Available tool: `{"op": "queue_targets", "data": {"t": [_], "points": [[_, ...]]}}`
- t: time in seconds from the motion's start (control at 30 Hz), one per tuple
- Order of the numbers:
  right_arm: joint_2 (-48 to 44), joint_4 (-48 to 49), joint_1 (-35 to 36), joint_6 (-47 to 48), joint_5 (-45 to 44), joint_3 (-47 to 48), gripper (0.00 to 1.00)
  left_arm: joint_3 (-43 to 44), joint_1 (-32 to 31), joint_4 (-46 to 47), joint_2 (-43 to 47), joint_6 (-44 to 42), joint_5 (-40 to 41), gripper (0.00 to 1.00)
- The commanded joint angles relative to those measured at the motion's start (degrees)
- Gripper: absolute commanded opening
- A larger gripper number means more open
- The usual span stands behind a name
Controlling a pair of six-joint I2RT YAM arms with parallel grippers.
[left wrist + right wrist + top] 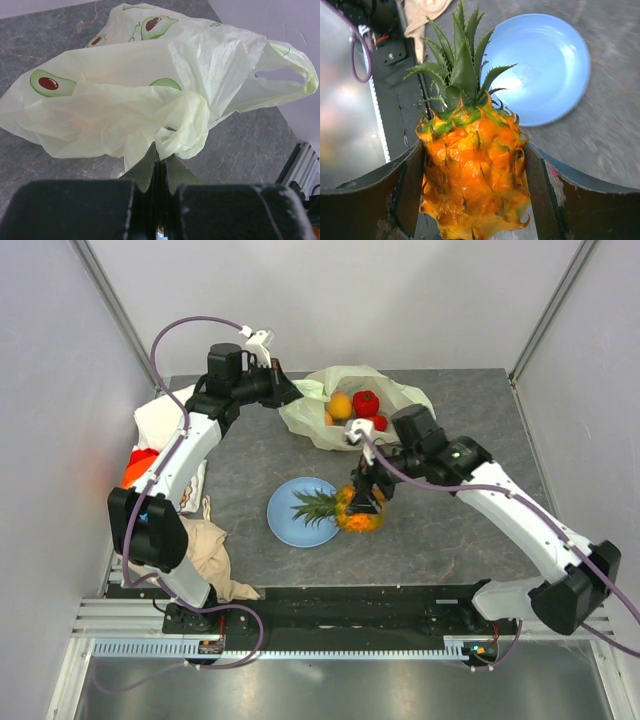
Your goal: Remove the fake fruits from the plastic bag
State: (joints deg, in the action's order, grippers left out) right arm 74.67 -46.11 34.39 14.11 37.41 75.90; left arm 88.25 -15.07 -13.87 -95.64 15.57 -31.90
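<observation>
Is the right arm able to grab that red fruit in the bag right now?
Probably not yet: the right tool is clamped around the pineapple. The red fruit itself lies uncovered in the bag, whose edge the left tool pinches.

Pale yellow-green plastic bag [150, 70] bears avocado prints; orange, green-crowned pineapple [472, 175]; light-blue plate [547, 65].

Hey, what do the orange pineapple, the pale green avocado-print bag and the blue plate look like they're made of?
The orange pineapple with green crown: probably moulded plastic, glossy, with wet-looking highlights on stiff spikes.
The pale yellow-green avocado-print bag: thin plastic film, translucent, finely crinkled, with a slight sheen.
The round light-blue plate: smooth and glossy with soft reflections. It could be plastic or glazed ceramic; the look leaves it open.
</observation>
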Motion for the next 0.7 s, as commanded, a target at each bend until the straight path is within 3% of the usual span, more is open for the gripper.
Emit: {"op": "queue_targets", "data": {"t": [0.0,0.27,0.43,0.67], "points": [[4.50,9.53,5.42,-0.31,-2.16,-1.10,0.44,0.79,1.36,1.48,0.28,3.14,-1.50,0.02],[18.99,22.01,10.25,-5.39,-3.66,2.32,0.42,-0.53,2.76,2.18,0.71,2.88,-1.50,0.01],[26.73,35.28,11.31,-26.80,-7.86,1.97,0.42,-0.80,3.64,2.18,0.80,2.80,-1.06,0.01],[32.99,39.34,12.37,-36.77,-11.74,5.22,0.45,-1.23,4.26,2.71,0.71,2.71,-0.62,0.02]]}}
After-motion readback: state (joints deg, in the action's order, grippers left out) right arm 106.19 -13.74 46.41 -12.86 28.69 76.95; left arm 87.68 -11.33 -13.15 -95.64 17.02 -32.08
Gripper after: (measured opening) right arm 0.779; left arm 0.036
